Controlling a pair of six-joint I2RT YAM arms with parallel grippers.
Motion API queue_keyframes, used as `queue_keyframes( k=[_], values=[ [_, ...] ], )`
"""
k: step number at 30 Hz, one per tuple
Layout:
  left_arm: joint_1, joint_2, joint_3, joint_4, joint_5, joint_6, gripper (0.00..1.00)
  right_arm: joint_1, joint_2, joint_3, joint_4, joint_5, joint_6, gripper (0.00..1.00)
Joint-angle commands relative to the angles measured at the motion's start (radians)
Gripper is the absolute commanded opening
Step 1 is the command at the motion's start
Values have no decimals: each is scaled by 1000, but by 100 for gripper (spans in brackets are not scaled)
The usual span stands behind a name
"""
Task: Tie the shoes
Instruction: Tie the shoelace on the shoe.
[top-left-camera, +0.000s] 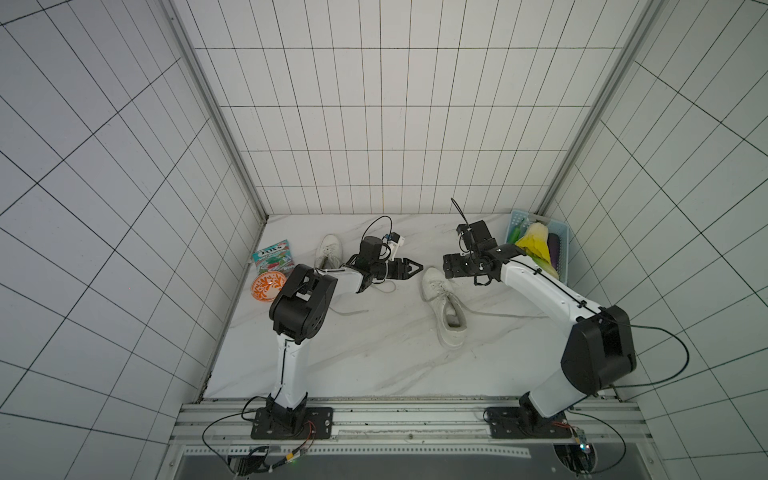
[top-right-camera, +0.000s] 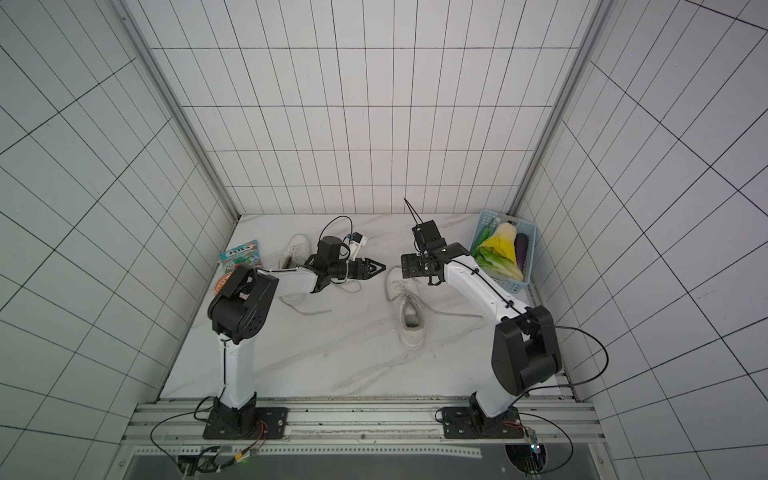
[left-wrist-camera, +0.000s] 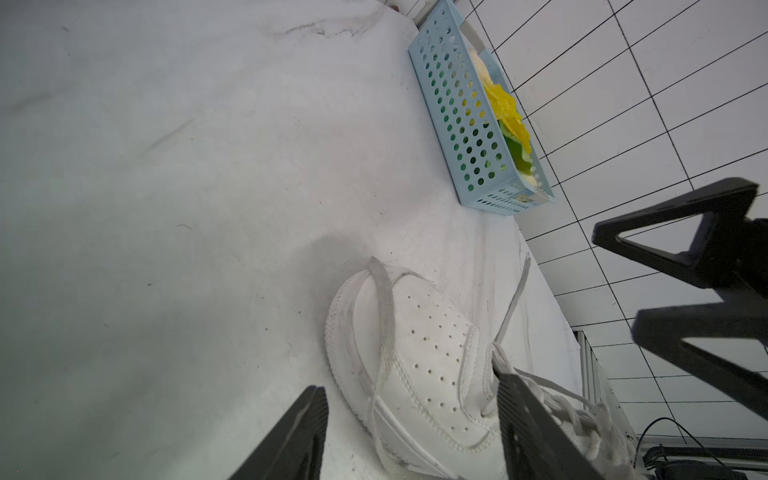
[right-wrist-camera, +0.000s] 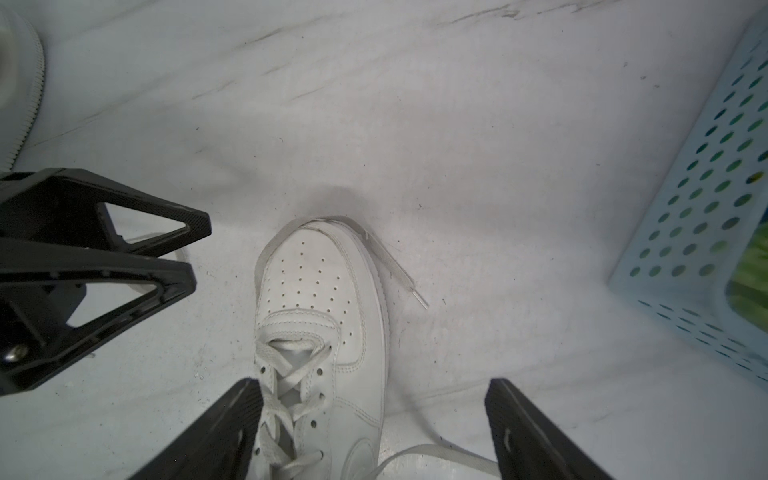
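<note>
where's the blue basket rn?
In both top views the blue basket sits in the table's far right corner, against the wall, just beyond the right arm.

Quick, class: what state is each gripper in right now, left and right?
Left gripper: open, holding nothing.
Right gripper: open, holding nothing.

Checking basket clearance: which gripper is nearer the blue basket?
Right. The right gripper hovers between the blue basket and the middle shoe; the left gripper is beyond the shoe's toe.
</note>
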Motion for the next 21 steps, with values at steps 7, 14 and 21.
queue_keyframes(
  k=[7, 14, 21],
  values=[
    [-41, 120, 121, -40, 71, -29, 60, -19, -37, -56, 21, -10, -12, 88],
    [-50, 156, 152, -42, 71, -44, 41, -21, -49, -76, 27, -7, -13, 88],
    [-54, 171, 170, -66, 58, -30, 26, -22, -54, -77, 29, -1, -15, 88]
  ],
)
